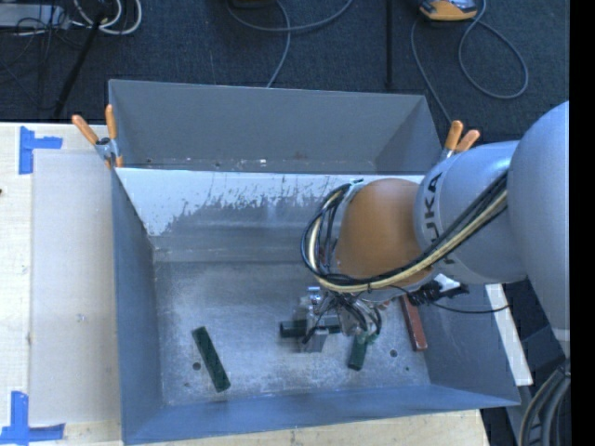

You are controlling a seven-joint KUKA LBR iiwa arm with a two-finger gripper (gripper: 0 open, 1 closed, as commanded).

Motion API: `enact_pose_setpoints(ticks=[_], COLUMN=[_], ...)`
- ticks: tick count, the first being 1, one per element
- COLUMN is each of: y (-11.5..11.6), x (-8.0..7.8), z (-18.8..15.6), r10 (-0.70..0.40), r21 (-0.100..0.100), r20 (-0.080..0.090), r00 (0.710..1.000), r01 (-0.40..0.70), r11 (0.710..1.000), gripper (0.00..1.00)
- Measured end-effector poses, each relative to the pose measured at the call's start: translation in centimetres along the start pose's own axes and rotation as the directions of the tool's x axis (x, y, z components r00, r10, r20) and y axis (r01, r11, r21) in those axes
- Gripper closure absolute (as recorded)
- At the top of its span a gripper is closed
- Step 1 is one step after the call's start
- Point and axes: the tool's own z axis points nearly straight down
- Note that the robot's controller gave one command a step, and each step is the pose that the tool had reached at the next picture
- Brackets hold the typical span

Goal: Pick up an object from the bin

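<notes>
My gripper (pixel 310 329) hangs low over the bin floor, right of the middle and under the arm's orange cover. Just to its right a small dark green piece (pixel 358 352) lies tilted on the floor, close to the gripper but apart from it as far as I can see. A reddish-brown stick (pixel 415 324) lies further right, against the foot of the bin's right wall. A dark green bar lies crosswise between my gripper's fingers.
A long flat dark green bar (pixel 211 359) lies at the front left of the floor, well away from the gripper. The arm and its looped cables cover the right middle of the bin.
</notes>
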Motion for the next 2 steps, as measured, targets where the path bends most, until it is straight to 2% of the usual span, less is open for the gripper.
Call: enact_pose_setpoints(ticks=[1,2], y=[2.4,2.5], x=[0.6,-5.3], z=[-9.4,-17.6], r10=[-0.012,0.008], r21=[0.0,0.0], r20=[0.007,0.012], r00=[1.0,1.0], r01=[0.012,-0.008], r11=[1.0,1.0], gripper=[1.0,1.0])
